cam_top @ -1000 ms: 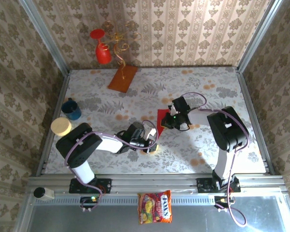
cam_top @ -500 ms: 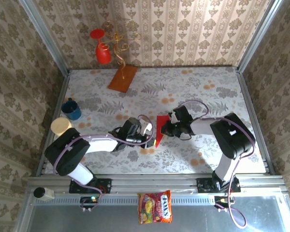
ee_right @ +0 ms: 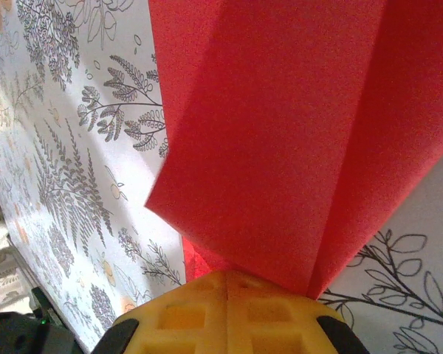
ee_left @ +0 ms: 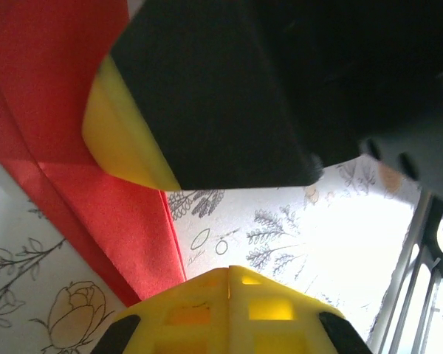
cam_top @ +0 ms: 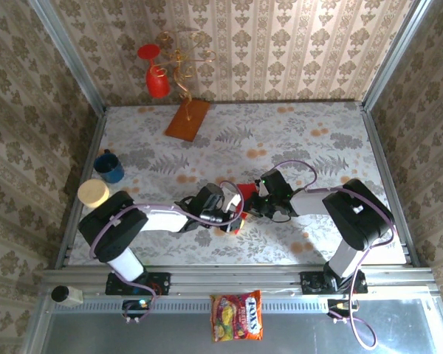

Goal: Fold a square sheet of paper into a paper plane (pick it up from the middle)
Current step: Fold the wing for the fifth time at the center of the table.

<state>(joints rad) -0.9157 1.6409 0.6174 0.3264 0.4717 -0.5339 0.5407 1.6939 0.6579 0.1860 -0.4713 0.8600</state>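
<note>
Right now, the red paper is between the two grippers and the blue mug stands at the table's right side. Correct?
No. The top external view shows the blue mug at the left side of the table, not the right. The red paper is between the left gripper and right gripper.

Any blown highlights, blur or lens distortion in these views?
Left wrist: tablecloth blown out lower right, dark shape up top unfocused, left pincer soft. Right wrist: red paper sharp, evenly lit; right pincer blurred. Top external: uneven light, sharp; frame posts splay, wide-angle.
</note>
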